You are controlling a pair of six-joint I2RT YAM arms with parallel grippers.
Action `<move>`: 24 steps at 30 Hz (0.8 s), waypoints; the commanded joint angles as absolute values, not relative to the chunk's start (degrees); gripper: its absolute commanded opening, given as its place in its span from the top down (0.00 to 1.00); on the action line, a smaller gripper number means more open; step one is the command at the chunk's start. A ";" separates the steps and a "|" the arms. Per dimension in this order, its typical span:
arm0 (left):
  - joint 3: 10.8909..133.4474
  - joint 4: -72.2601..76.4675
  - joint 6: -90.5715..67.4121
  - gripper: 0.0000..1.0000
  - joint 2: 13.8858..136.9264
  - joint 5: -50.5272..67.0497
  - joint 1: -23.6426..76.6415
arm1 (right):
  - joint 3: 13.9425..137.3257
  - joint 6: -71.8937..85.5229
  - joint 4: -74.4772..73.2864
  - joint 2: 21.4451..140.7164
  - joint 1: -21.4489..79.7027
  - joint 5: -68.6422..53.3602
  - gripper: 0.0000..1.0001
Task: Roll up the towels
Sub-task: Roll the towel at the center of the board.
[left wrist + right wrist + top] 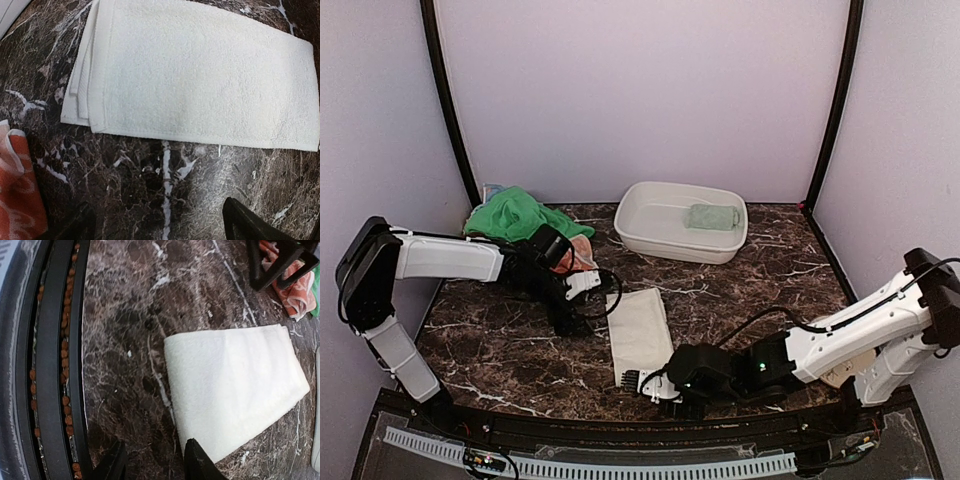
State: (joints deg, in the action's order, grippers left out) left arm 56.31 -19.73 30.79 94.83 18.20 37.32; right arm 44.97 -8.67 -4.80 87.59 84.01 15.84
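Note:
A cream-white towel (pixel 640 333) lies flat on the marble as a long folded strip, also seen in the left wrist view (pixel 200 75) and the right wrist view (pixel 235 385). My left gripper (pixel 570 320) hovers just left of the strip's far half, open wide over bare marble (pixel 160 227). My right gripper (pixel 655 385) is at the strip's near end, open with nothing between its fingers (pixel 155 462); one fingertip (pixel 200 460) is at the towel's near corner. A bright green towel (pixel 515 213) and an orange patterned towel (pixel 578 255) lie bunched at the back left. A small sage-green towel (pixel 712 216) lies in the basin.
The white plastic basin (pixel 650 235) stands at the back centre. A cream plate (pixel 845 372) is partly hidden under my right arm. The table's black front rail (pixel 55 365) runs close in front of my right gripper. The orange towel (pixel 17 195) lies beside my left fingers.

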 commanded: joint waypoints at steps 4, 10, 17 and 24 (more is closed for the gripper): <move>56.73 -22.65 31.40 0.09 91.54 20.31 35.60 | 43.77 -19.89 -2.91 93.09 85.18 24.17 0.64; 54.42 -24.30 32.16 0.09 88.20 20.82 32.35 | 42.81 -21.27 -0.52 96.14 83.60 23.38 0.68; 49.11 -26.92 34.21 0.09 82.17 20.44 31.16 | 43.82 -23.46 0.45 96.46 81.17 23.97 0.71; 48.60 -27.70 34.10 0.09 81.46 19.92 31.02 | 45.11 -23.97 -2.69 97.16 78.71 19.04 0.71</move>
State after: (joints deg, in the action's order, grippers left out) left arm 49.36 -25.67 33.28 83.33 19.68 31.33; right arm 43.70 -23.51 -0.73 96.29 80.18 21.87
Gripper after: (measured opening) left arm 0.907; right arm 0.297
